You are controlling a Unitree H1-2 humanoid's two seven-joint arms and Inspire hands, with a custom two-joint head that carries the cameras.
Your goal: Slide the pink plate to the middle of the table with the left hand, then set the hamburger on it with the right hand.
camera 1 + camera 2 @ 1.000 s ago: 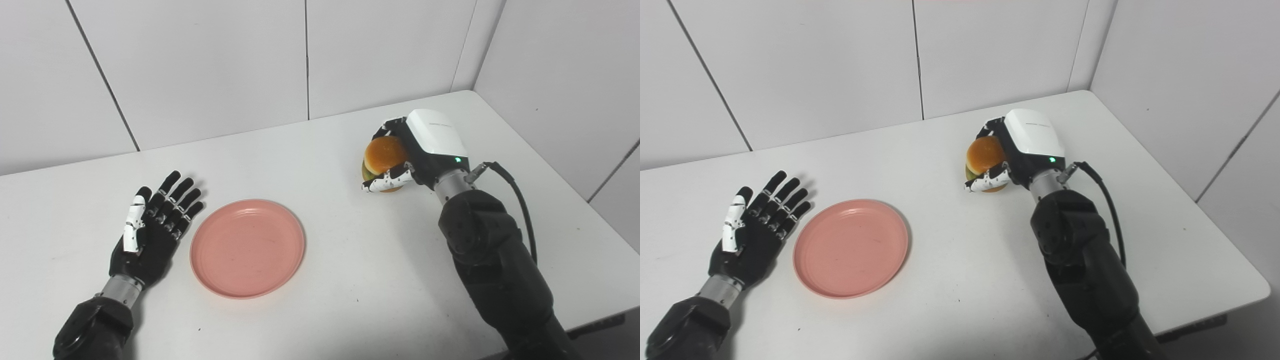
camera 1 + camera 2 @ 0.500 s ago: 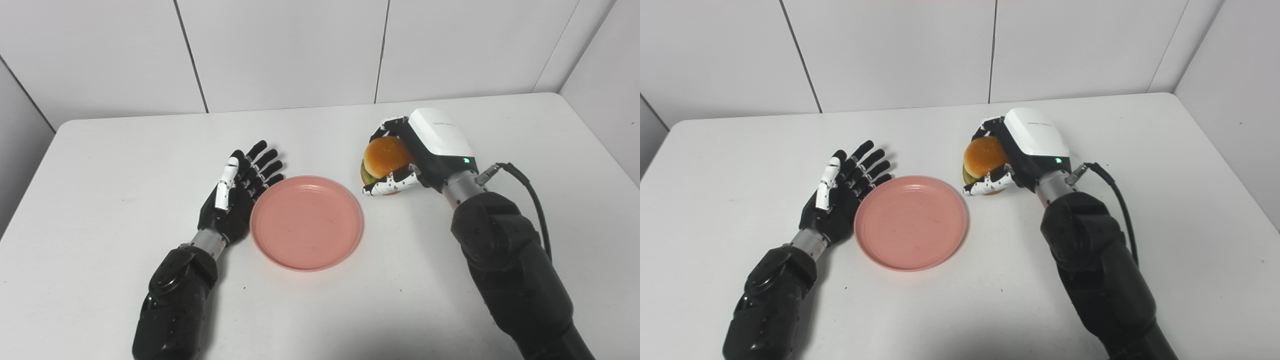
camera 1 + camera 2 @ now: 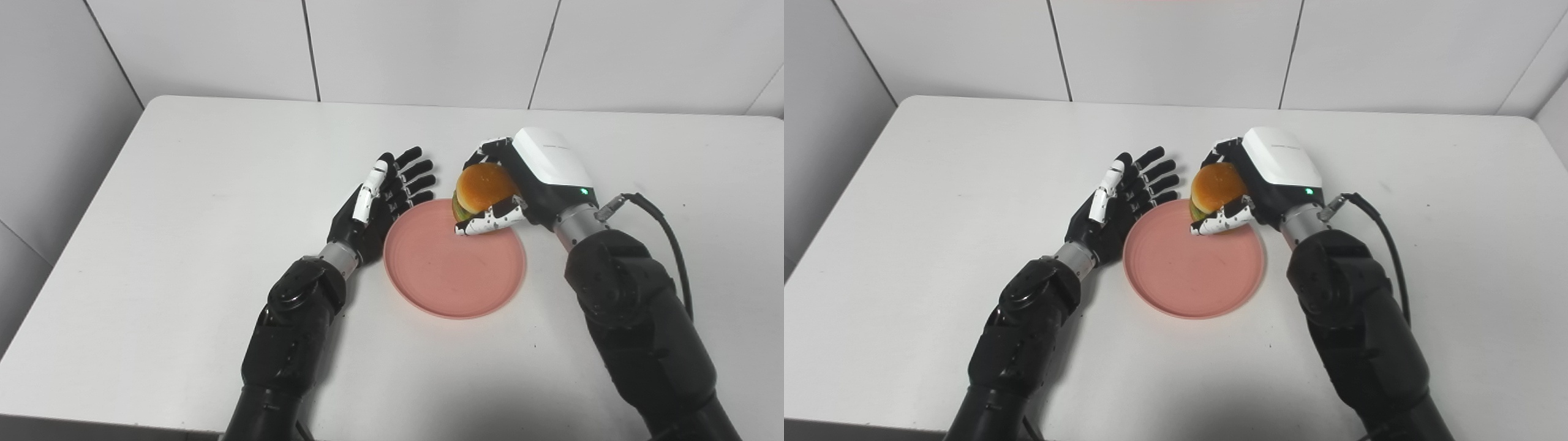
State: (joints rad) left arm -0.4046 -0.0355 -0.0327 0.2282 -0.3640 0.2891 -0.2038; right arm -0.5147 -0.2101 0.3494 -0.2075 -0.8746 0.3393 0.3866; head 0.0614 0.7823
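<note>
Now: right hand (image 3: 527, 184) grips hamburger (image 3: 481, 187) | over pink plate (image 3: 454, 269) rim

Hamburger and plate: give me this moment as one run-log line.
left hand: open, against plate rim | plate: mid-table | right hand: shut on hamburger | hamburger: over plate's far edge, not released

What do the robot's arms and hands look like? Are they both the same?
Both arms are bulky and black with silver wrists. The left hand is black with a white thumb. The right hand has a white back cover, a tiny green light, white-and-black dotted fingers, and a black cable looping from its wrist.
</note>
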